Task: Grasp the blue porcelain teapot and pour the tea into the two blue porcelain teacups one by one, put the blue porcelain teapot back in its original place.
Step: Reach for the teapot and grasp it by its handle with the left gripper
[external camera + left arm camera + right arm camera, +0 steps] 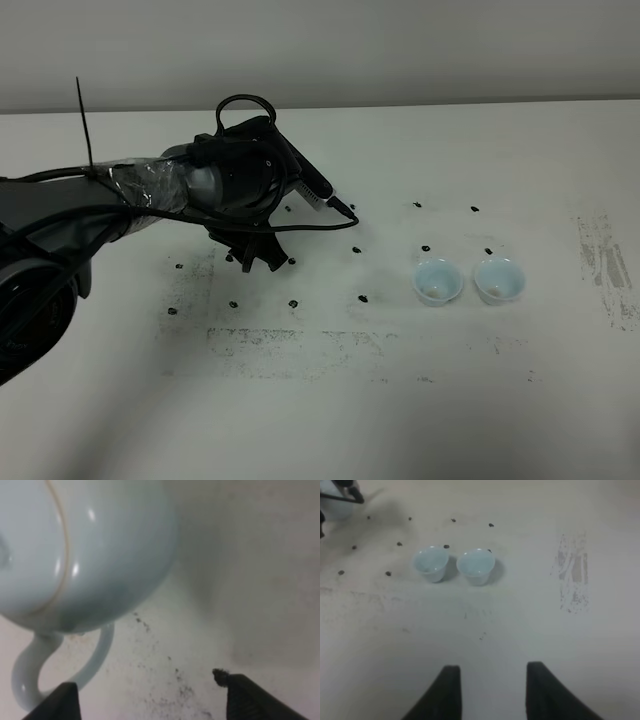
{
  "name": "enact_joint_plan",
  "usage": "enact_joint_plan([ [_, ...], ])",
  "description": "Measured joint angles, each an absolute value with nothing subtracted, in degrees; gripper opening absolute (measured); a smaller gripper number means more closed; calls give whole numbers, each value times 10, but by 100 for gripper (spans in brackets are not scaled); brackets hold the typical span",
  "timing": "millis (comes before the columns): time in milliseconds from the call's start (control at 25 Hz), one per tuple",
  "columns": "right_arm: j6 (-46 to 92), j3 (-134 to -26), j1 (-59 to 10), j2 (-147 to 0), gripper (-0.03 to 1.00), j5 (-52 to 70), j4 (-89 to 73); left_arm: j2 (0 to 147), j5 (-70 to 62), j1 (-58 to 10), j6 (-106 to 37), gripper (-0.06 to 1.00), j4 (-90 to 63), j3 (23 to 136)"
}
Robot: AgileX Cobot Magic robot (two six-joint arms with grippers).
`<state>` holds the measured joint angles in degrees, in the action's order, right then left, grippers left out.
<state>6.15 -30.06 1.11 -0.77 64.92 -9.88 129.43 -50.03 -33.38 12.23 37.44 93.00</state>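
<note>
The blue porcelain teapot (85, 550) fills the left wrist view, glossy and pale, with its loop handle (30, 680) curving toward me. My left gripper (150, 697) is open, and one fingertip (65, 700) sits right beside the handle without closing on it. In the exterior high view the left arm hides the teapot, and the left gripper (255, 258) points down at the table. The two blue porcelain teacups (437, 282) (498, 280) stand upright side by side to the right. The right gripper (492, 690) hovers well short of the teacups (432, 562) (476, 566), its fingers apart with nothing between them.
Small black marks (293, 303) dot the white table (320, 420) around the teapot's spot and the cups. A grey smudged patch (600, 250) lies at the far right. A black cable (300, 228) loops from the left arm over the table.
</note>
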Motion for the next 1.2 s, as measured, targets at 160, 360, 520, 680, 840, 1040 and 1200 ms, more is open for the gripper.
enact_joint_plan([
  [160, 62, -301, 11, -8, 30, 649, -99, 1294, -502, -334, 125, 59, 374, 921],
  [360, 62, -301, 11, -8, 30, 649, -99, 1294, -504, -334, 132, 59, 374, 920],
  [520, 62, -301, 11, -8, 30, 649, -99, 1294, -506, -334, 134, 59, 374, 920],
  [680, 62, -301, 11, -8, 30, 649, -99, 1294, -517, -334, 135, 59, 373, 920],
  [840, 62, -301, 11, -8, 30, 649, -99, 1277, -522, -335, 136, 59, 355, 920],
  [1040, 62, -301, 11, -8, 30, 649, -99, 1204, -524, -333, 106, 59, 294, 920],
  [1200, 62, -301, 11, -8, 30, 649, -99, 1158, -529, -288, 24, 59, 203, 920],
])
